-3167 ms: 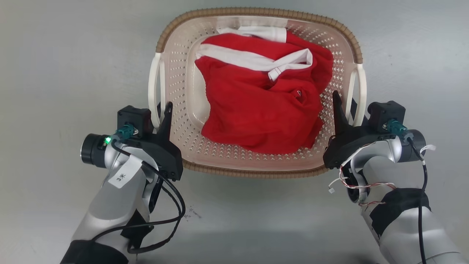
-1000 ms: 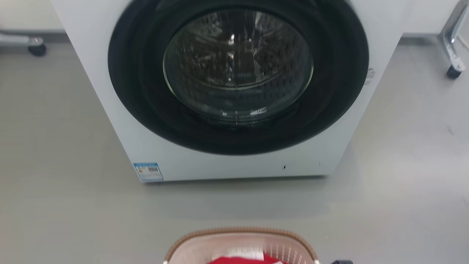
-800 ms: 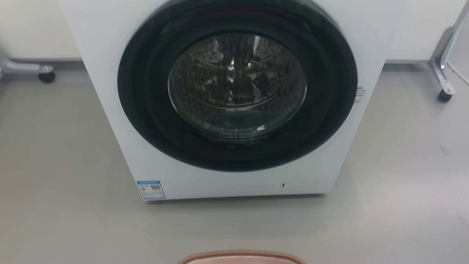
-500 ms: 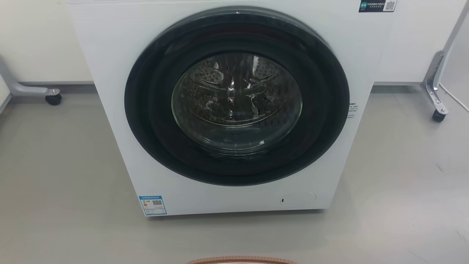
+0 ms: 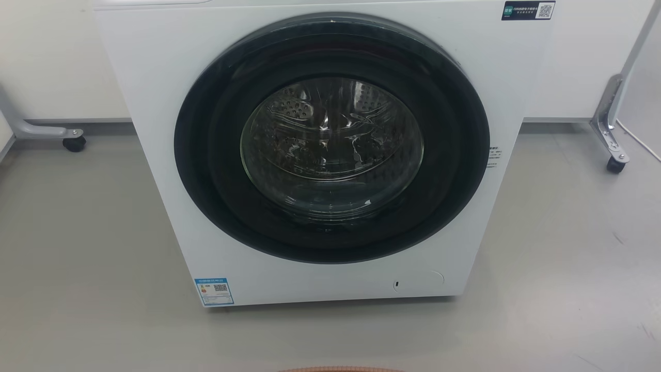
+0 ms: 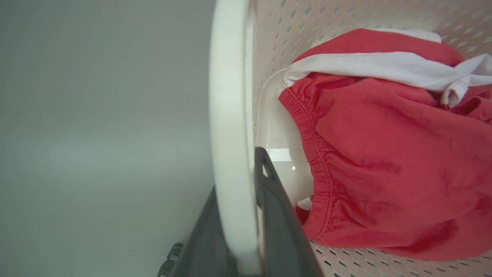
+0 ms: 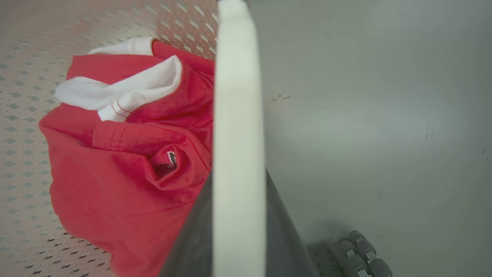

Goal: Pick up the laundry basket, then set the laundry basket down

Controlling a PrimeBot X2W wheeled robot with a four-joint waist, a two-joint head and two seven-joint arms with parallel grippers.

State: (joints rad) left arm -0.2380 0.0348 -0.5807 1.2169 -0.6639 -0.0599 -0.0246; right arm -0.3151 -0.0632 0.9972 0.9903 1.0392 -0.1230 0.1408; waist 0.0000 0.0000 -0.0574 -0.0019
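Note:
The laundry basket (image 6: pixel 276 23) is cream with perforated walls (image 7: pixel 23 46) and holds a red garment (image 6: pixel 384 154) with white trim (image 7: pixel 115 173). My left gripper (image 6: pixel 237 169) is shut on the basket's white left handle (image 6: pixel 228 96), one dark finger on each side of the bar. My right gripper (image 7: pixel 238 175) is likewise shut on the white right handle (image 7: pixel 238 77). In the head view only a sliver of the basket's brown rim (image 5: pixel 341 369) peeks over the bottom edge.
A white front-loading washer (image 5: pixel 155 155) with a closed round glass door (image 5: pixel 330 150) stands straight ahead on the grey floor (image 5: pixel 568 284). Wheeled metal frame legs stand at far left (image 5: pixel 75 142) and far right (image 5: pixel 614 164). Grey rollers (image 7: pixel 357 254) show below the right handle.
The head camera has tilted up, so the basket and both arms have slid off the bottom of its picture and the washer has come into it. Both grippers stay at the handles.

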